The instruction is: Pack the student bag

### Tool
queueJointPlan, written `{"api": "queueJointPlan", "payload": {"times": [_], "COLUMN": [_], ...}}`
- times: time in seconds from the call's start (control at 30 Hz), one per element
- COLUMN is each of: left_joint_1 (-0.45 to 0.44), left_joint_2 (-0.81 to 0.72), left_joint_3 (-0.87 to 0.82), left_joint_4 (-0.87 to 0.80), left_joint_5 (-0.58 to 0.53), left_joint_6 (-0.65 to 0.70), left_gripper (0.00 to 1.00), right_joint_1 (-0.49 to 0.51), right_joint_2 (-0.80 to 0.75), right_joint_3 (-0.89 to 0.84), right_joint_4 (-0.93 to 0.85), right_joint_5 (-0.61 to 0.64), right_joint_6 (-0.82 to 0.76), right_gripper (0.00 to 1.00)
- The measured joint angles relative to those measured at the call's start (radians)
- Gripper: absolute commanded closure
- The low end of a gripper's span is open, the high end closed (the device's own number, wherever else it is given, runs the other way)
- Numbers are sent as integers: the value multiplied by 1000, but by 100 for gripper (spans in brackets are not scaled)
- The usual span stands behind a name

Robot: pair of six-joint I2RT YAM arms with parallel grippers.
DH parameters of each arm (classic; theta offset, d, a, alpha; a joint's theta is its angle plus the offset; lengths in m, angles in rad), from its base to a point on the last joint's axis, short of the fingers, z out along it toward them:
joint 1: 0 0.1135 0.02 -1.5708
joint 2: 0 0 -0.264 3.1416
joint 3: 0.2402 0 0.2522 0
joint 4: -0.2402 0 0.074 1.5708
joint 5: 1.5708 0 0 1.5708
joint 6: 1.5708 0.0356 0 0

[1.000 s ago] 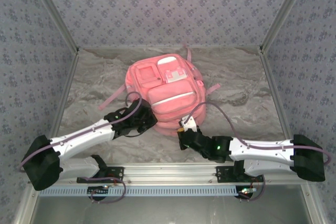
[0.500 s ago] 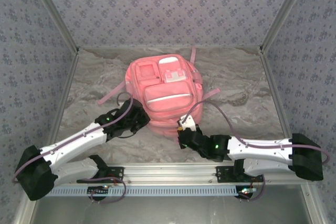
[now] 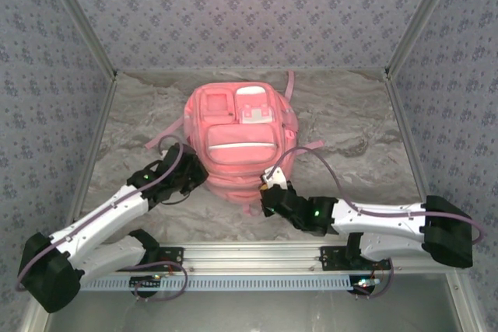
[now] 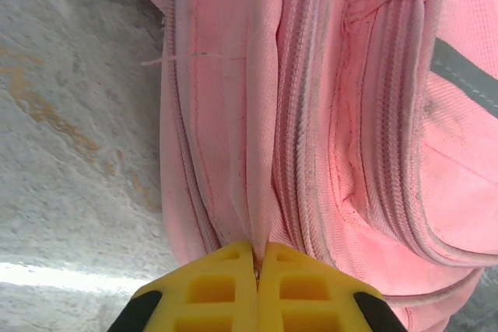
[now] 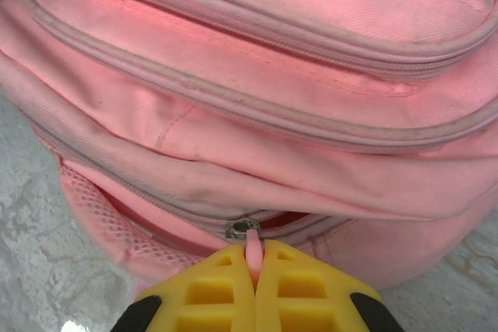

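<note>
The student bag (image 3: 237, 141), a big pink backpack, lies front-up in the middle of the table, its pockets and white patch facing up. My left gripper (image 3: 199, 176) is at its near-left side. In the left wrist view, the yellow fingers (image 4: 218, 289) are shut on a fold of the student bag's (image 4: 342, 114) pink fabric beside a zip line. My right gripper (image 3: 268, 193) is at the near edge of the bag. In the right wrist view, it (image 5: 254, 256) is shut on the pink zip pull (image 5: 254, 240) just below the metal slider (image 5: 241, 228), where the zip gapes slightly.
Pink straps trail onto the marbled tabletop (image 3: 350, 114) at the left (image 3: 159, 143) and at the back right (image 3: 289, 83). Patterned walls (image 3: 249, 13) close in the back and both sides. A metal rail (image 3: 249, 254) runs along the near edge.
The bag's near end has swung a little to the left. My left gripper drew back toward the near left with the fabric in it; my right gripper hardly moved, still holding the zip pull.
</note>
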Motion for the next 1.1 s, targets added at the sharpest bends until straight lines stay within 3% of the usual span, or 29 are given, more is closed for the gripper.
{"api": "queueJointPlan", "payload": {"times": [0.2,0.27,0.4,0.7,1.1], "left_joint_1": [130,178,251,236,135], "left_joint_2": [3,5,-48,-193,-41], "left_joint_3": [18,36,41,-60,-97], "left_joint_4": [-49,-76,-109,-113,8], "left_joint_5": [57,67,106,240,261], "left_joint_6": [97,125,130,-45,-209], "left_gripper": [95,75,64,53,41], "right_joint_1": [-13,-13,-7,4,4], "right_joint_2": [142,195,280,304,304], "right_joint_3": [71,104,163,180,179], "right_joint_4": [78,110,151,175,192], "right_joint_5": [-57,-77,-108,-123,-124], "right_joint_6": [8,20,39,65,77], "right_gripper": [100,100,100,100,100]}}
